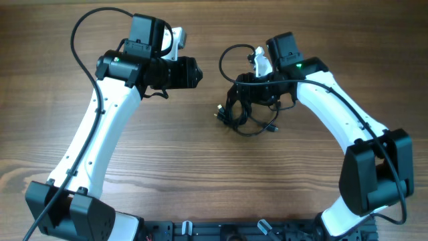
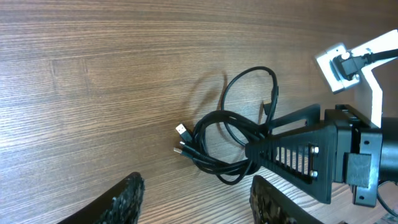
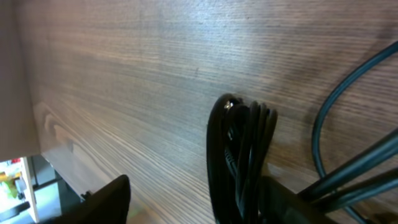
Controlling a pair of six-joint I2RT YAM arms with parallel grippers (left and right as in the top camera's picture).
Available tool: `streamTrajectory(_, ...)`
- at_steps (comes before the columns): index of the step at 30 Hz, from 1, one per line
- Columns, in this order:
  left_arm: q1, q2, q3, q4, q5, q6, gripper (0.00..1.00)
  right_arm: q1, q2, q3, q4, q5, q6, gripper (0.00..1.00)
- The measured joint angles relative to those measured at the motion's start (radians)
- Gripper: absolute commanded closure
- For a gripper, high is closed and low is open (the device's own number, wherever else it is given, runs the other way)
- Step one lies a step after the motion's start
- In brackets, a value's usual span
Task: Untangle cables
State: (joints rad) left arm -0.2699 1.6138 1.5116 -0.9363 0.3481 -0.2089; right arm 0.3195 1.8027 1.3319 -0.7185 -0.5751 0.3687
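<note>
The cables [image 1: 242, 115] lie as a small black tangle on the wooden table, right of centre, with plug ends at its left side and one loop rising toward the back. In the left wrist view the tangle [image 2: 217, 142] shows its USB plugs [image 2: 181, 131] pointing left. My right gripper [image 1: 239, 99] is down over the tangle's top, open. In the right wrist view a bunch of strands [image 3: 239, 155] stands between its fingers [image 3: 193, 202], close against the right finger. My left gripper [image 1: 194, 72] is open and empty, left of the tangle and apart from it; its fingers [image 2: 199, 202] frame bare table.
The wooden table [image 1: 167, 154] fills the view. The right arm's thick black wire [image 1: 231, 57] loops at the back, just above the tangle. The right gripper's body [image 2: 311, 152] shows in the left wrist view, against the tangle's right side.
</note>
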Motion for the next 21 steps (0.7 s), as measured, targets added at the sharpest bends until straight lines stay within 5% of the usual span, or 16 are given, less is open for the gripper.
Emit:
streamTrajectory(9, -0.028, 0.0, 0.0, -0.039, -0.007, -0.003, 0.46, -0.196, -0.002, 0.031, -0.07, 0.008, 0.005, 0.28)
streamTrajectory(21, -0.314, 0.168, -0.002, 0.016, -0.023, -0.004, 0.52, -0.415, -0.069, 0.055, -0.141, 0.007, -0.115, 0.24)
